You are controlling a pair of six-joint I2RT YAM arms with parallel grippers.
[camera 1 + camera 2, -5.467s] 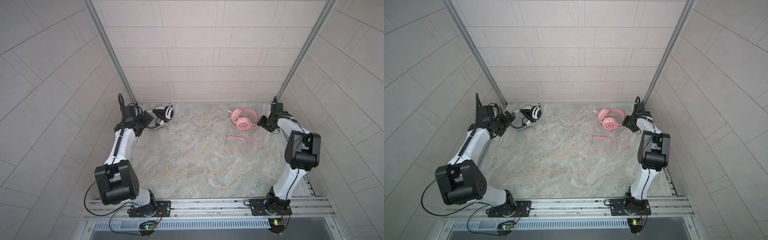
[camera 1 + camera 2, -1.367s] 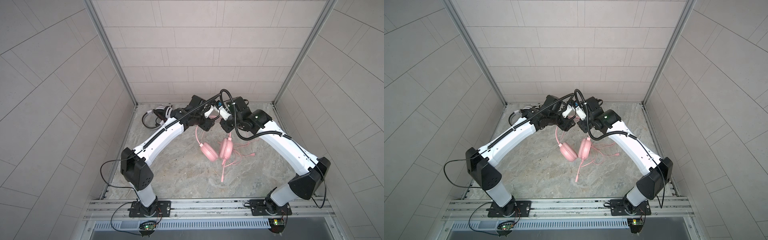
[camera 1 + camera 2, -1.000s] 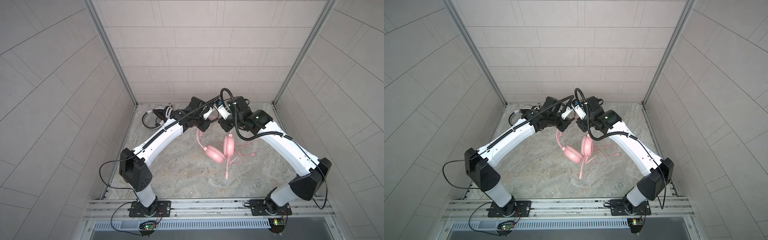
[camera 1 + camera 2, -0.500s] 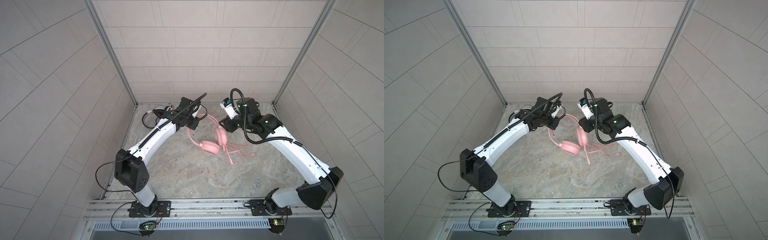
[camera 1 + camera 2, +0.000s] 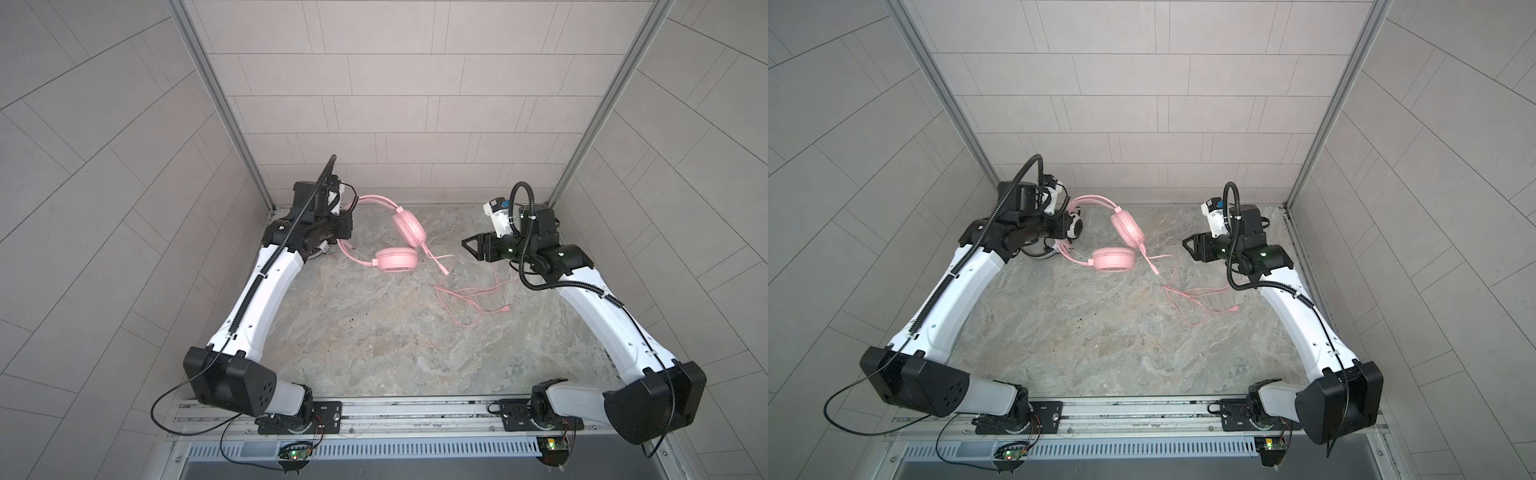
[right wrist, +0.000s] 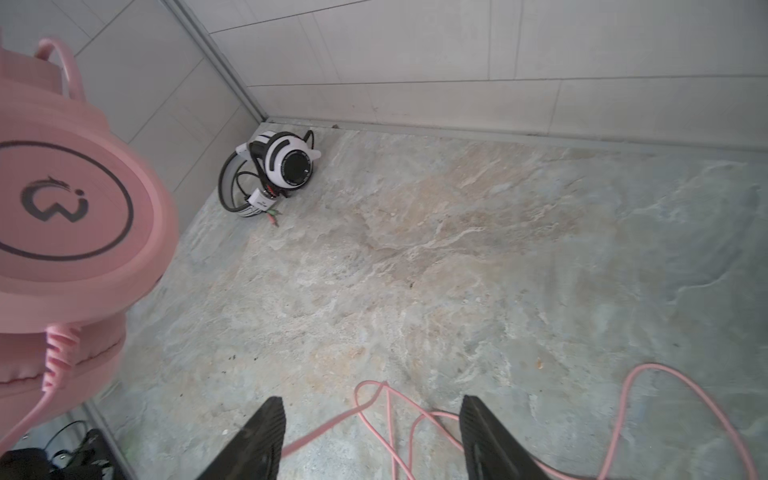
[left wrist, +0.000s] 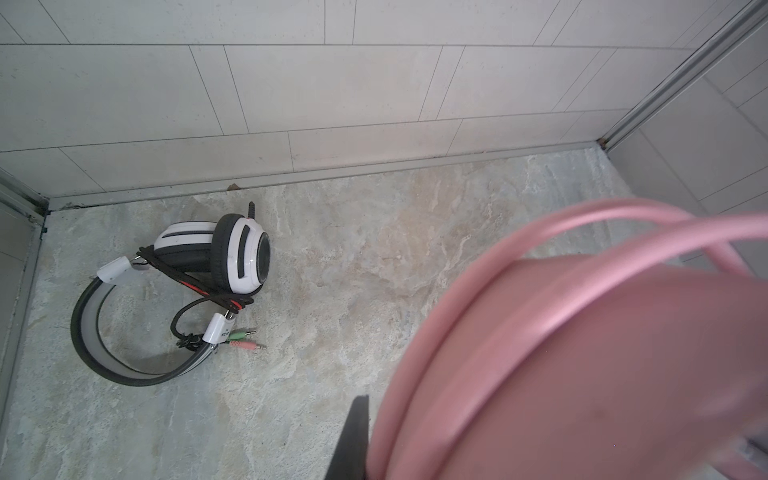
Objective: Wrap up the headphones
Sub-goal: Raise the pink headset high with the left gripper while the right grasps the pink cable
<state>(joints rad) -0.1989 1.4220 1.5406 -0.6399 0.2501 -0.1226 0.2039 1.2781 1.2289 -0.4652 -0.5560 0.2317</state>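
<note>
Handover is ending as I stand watching. In both top views the left gripper (image 5: pixel 345 224) is clamping the band of the pink headset (image 5: pixel 395 258) near the back left corner. One cup is seemingly hanging above the table (image 5: pixel 374 340), the other tilting beside it. A moment ago both arms were dangling it over mid-table. The right gripper (image 5: pixel 467 245) is now sitting well apart on the right, having just let go, jaws spread and empty. The pink cable (image 5: pixel 469 297) is trailing loose across the table.

In the left wrist view the pink band is filling the near side, pinched tight. The white-and-black headset (image 7: pixel 241 253) is lying in the corner with its cord already wound round it.

In the right wrist view the fingers (image 6: pixel 259 436) are gaping above loops of pink cable, touching nothing. To my eye the right arm is freeing itself to gather that cable, and the winding is not yet beginning.
</note>
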